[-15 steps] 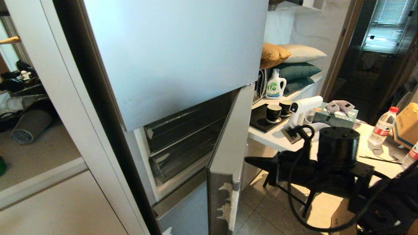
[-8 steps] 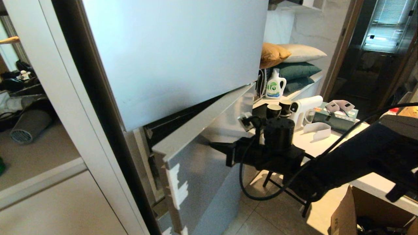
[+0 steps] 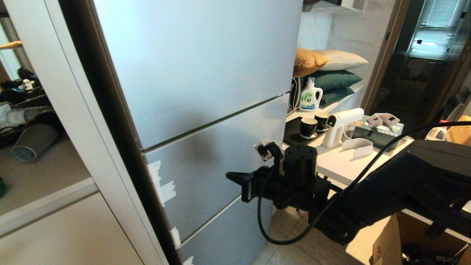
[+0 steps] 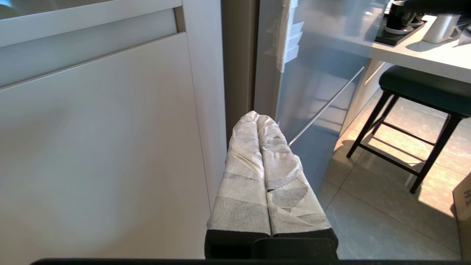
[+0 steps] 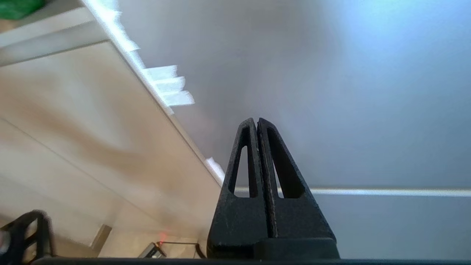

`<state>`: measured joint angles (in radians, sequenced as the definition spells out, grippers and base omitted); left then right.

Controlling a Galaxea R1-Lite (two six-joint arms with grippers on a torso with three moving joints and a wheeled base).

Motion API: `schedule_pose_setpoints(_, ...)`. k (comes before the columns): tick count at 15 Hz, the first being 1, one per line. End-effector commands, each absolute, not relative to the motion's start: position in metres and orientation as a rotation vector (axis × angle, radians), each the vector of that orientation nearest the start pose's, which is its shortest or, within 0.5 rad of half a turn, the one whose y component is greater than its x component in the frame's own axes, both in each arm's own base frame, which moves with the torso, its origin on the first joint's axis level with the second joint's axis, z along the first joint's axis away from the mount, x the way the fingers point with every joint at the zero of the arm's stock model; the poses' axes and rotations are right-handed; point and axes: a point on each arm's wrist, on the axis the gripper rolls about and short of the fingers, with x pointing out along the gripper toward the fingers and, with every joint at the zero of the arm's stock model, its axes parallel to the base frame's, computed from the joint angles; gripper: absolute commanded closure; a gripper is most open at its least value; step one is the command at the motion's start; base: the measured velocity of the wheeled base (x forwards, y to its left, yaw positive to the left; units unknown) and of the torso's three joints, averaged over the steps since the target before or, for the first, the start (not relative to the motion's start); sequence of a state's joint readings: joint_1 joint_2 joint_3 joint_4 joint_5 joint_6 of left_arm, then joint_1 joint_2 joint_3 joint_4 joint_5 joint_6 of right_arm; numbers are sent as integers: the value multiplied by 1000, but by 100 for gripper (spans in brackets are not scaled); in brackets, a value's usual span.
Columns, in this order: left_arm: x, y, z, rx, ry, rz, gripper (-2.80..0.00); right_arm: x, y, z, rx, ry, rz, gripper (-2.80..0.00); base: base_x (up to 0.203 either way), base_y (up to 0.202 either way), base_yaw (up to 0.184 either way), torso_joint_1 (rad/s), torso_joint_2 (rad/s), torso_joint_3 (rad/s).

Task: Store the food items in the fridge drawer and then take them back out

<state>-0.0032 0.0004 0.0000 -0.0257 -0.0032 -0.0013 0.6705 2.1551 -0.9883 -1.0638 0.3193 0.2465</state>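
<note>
Fridge door [image 3: 217,147] flush, drawer hidden; right gripper [image 3: 235,176] pinched closed, empty, at the panel; clear plastic drawer likely light, brittle, so pull by front lip.

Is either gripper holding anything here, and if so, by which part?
Nothing is held. The right gripper is shut and empty at the silver-blue fridge door; the left gripper is shut and empty too.

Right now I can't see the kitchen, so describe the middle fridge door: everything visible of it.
The middle fridge door is a flat, matte silver-blue panel, shut flush between the upper and lower panels, with thin seams above and below. Torn white tape marks its edge beside the beige cabinet. The right gripper, shut, points at its face; contact can't be confirmed.
</note>
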Motion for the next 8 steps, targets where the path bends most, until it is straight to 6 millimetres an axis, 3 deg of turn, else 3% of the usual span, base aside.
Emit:
schedule_pose_setpoints(1,-22,0,75,-2,-17,-6,0,289,242,135,215,183,974,0,0,0,0,0,0,0)
schedule_pose_setpoints(4,-22,0,75,-2,-17,-6,0,226,203,178,219,94,883,0,0,0,0,0,0,0)
schedule_pose_setpoints(6,-22,0,75,-2,-17,-6,0,175,159,212,208,-21,791,0,0,0,0,0,0,0)
schedule_pose_setpoints(8,-22,0,75,-2,-17,-6,0,122,108,226,181,-103,633,0,0,0,0,0,0,0)
